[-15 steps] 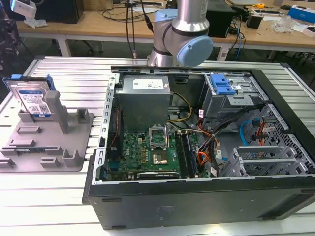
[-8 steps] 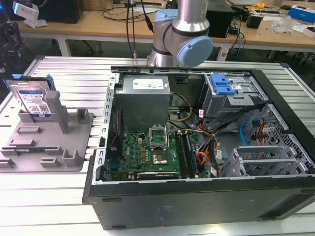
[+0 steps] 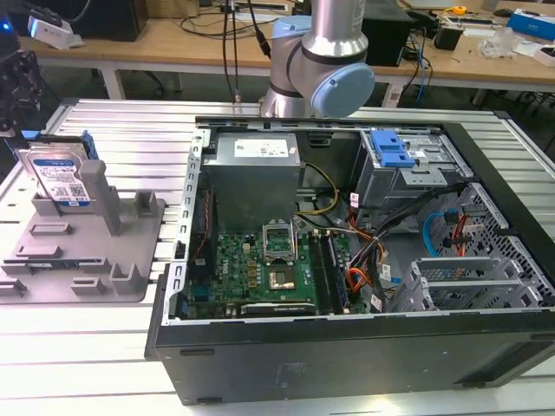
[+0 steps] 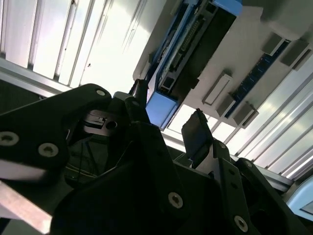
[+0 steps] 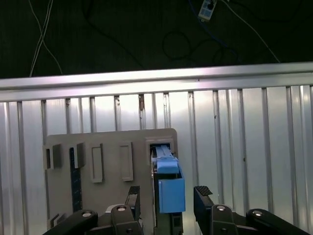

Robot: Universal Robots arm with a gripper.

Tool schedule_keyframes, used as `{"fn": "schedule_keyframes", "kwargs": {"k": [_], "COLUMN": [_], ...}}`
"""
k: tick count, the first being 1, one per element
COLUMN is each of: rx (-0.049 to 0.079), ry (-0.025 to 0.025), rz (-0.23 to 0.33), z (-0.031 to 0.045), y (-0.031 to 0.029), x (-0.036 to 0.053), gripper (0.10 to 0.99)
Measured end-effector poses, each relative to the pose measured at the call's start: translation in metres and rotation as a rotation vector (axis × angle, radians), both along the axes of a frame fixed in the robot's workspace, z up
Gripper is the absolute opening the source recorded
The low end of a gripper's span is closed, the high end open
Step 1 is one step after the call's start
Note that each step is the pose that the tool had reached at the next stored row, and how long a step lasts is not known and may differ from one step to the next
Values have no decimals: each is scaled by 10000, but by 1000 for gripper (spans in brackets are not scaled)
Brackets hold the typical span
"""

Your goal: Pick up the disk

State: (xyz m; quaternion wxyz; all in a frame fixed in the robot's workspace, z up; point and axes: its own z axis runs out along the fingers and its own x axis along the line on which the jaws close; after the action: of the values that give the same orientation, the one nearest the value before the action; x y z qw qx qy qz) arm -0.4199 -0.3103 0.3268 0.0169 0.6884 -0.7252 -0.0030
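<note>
The disk point(image 3: 61, 178) stands on edge in the grey plastic fixture point(image 3: 95, 251) at the exterior view's left, its white and blue label facing the camera. My black gripper point(image 3: 19, 100) hangs just above it, at that view's left edge. In both wrist views the gripper point(image 5: 167, 197) point(image 4: 168, 117) is open. Its two fingers point(image 5: 133, 196) point(image 4: 198, 132) sit one on each side of the disk's blue-railed upper edge point(image 5: 170, 188) point(image 4: 161, 107), with a gap on each side. The disk's lower part is hidden in the fixture's slot.
An open computer case point(image 3: 260, 373) with motherboard, cables and a blue drive bracket point(image 3: 390, 149) takes up the table's middle and right. The arm's base point(image 3: 321, 61) rises behind it. The slatted aluminium table point(image 5: 244, 147) ends close beyond the fixture.
</note>
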Motion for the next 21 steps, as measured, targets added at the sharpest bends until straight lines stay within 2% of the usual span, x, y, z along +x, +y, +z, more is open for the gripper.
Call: {"fn": "schedule_keyframes", "kwargs": {"k": [3,21], "rx": [-17,-43], "ry": [-1,-1], "rz": [31,125], "z": [-37,-161], "y": [16,16], "x": [-23,-11], "gripper": [557,557]}}
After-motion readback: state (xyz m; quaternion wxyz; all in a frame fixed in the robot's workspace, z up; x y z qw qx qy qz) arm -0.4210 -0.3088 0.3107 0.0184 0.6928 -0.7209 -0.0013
